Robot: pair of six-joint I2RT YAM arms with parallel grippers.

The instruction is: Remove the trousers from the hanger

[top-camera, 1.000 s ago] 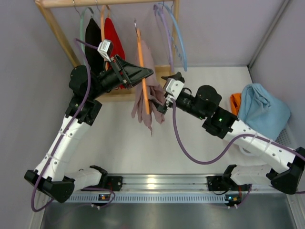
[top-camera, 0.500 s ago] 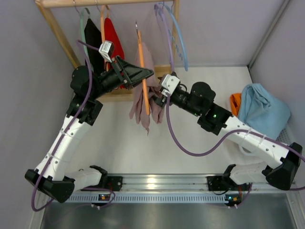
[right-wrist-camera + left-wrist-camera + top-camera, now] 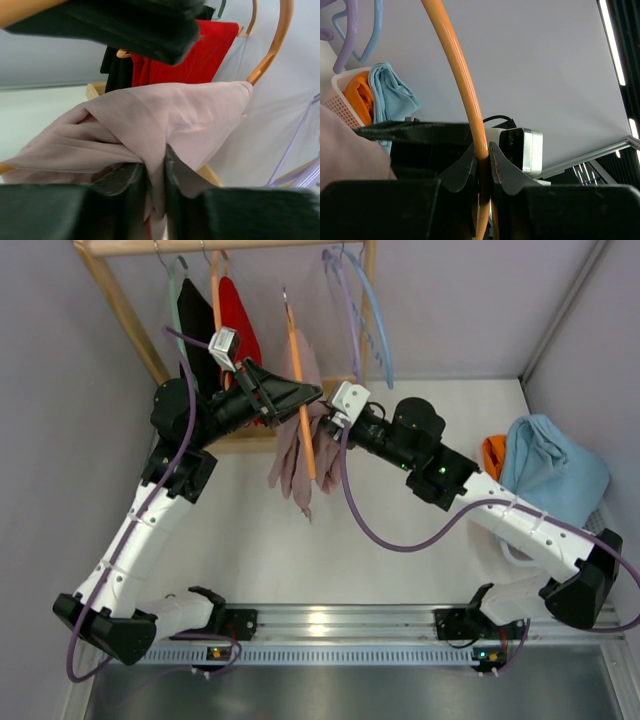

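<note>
The dusty-pink trousers [image 3: 290,455] hang limp in folds over the thin orange hanger [image 3: 300,390] in front of the rack. My left gripper [image 3: 312,392] is shut on the hanger's orange rod; in the left wrist view the rod [image 3: 455,55] runs down between the jaws of this gripper [image 3: 482,155]. My right gripper [image 3: 325,430] reaches in from the right at the trousers' upper part. Seen from the right wrist, a fold of the trousers [image 3: 165,115] is pinched in the right gripper [image 3: 156,160]. The hanger's curved end [image 3: 277,35] shows behind the cloth.
A wooden rack [image 3: 120,310] stands at the back with a black garment [image 3: 195,320], a red garment [image 3: 238,315], a lilac hanger [image 3: 345,300] and a blue hanger [image 3: 380,330]. A white basket [image 3: 515,552] at the right holds blue cloth [image 3: 550,470] and orange cloth [image 3: 493,455].
My right gripper has moved left into the trousers and its jaws have closed on a fold of the cloth. The left gripper has kept its hold on the hanger.
</note>
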